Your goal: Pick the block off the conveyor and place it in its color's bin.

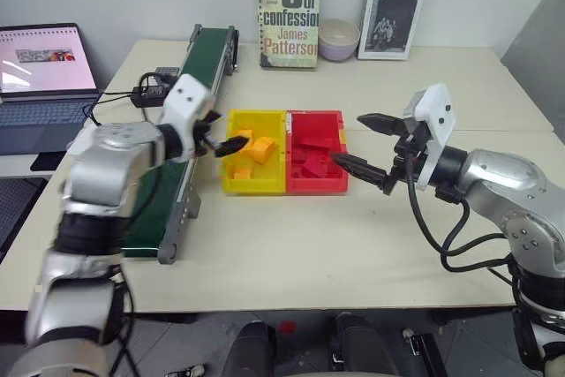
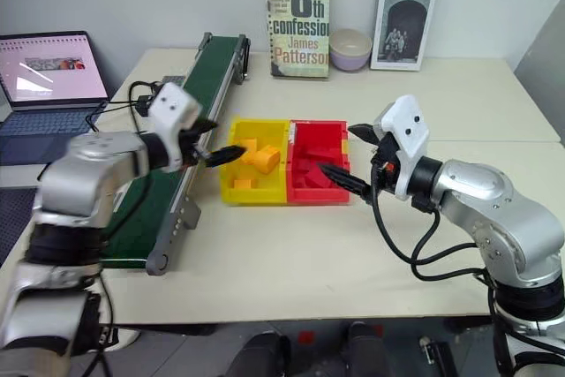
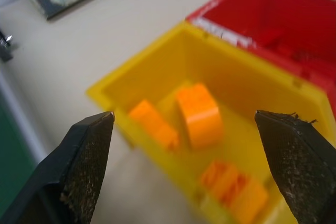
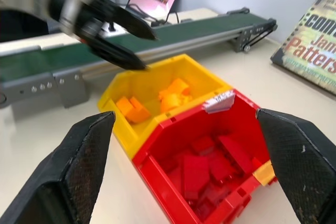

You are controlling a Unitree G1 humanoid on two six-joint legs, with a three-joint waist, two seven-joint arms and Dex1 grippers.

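The yellow bin [image 1: 253, 186] sits mid-table beside the dark green conveyor [image 1: 208, 52]. Inside it lie several yellow-orange blocks; one block [image 1: 263, 149] stands tilted in the middle, also in the left wrist view [image 3: 198, 115]. My left gripper [image 1: 228, 132] hangs open at the bin's left wall, nothing between its fingers, tips pointing over the bin. My right gripper [image 1: 347, 139] is open and empty just right of the joined red bin [image 1: 316, 184], which holds dark red bricks.
A laptop [image 1: 44, 68] stands far left beyond the conveyor. Two books [image 1: 289, 15] [image 1: 394, 8] and a pale bowl [image 1: 339, 40] line the table's back edge. A black adapter with cables [image 1: 152, 87] lies left of the belt.
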